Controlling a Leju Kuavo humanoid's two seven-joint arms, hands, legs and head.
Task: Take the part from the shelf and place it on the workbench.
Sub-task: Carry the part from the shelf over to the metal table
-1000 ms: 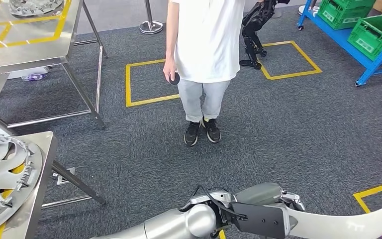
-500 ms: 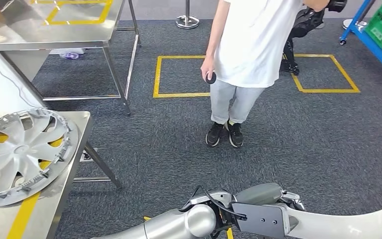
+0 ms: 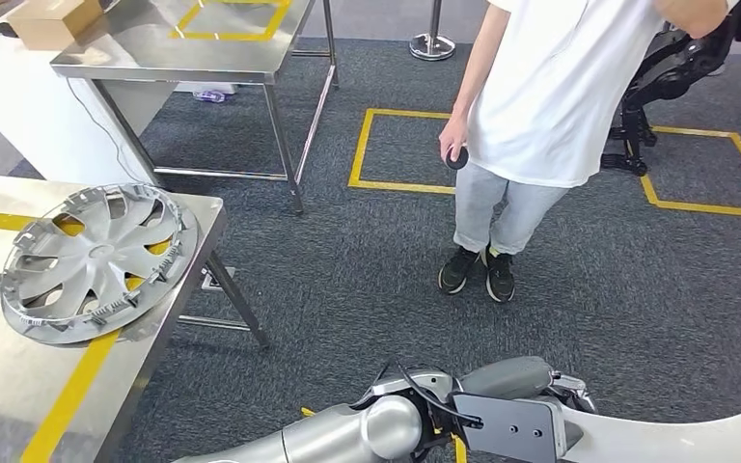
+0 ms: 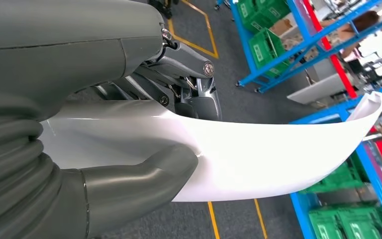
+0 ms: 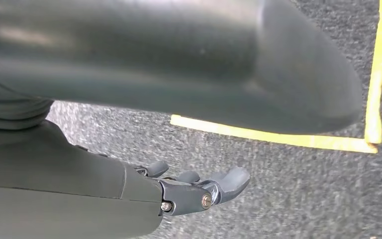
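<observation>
The steel workbench (image 3: 169,318) fills the near left, already bearing a silver wheel cover (image 3: 92,260). The long white curved part (image 3: 675,439) lies low at the near right, its long axis running left to right, tip pointing right, away from the bench. The left hand (image 3: 526,405) grips its left end, thumb (image 4: 149,174) under, fingers (image 4: 191,74) over. The right hand (image 5: 199,191) hangs over carpet, fingers loosely apart, holding nothing. I judge the part must travel leftward.
</observation>
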